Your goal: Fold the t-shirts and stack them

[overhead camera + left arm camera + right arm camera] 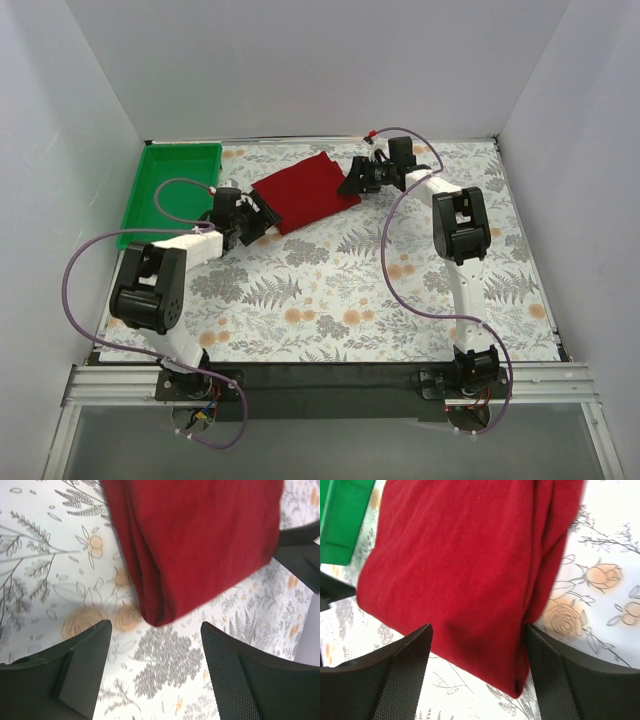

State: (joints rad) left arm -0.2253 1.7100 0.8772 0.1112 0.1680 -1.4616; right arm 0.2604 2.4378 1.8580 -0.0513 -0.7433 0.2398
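The folded dark red t-shirt of soft cloth [305,192] lies flat on the flower-patterned table [330,290], near the green plastic tray [165,190]. The left tool [262,218] has its fingers apart, close before the shirt's left corner. The right tool [352,180] is also spread apart, with one finger on each side of the shirt's right end.

A table covered in white cloth printed with grey ferns and orange flowers [330,300] stands boxed in by plain white walls: a back wall [300,70], a left wall [50,160] and a right wall [590,150]. The light is soft and even. A silver aluminium rail [330,390] runs along the table's near edge.
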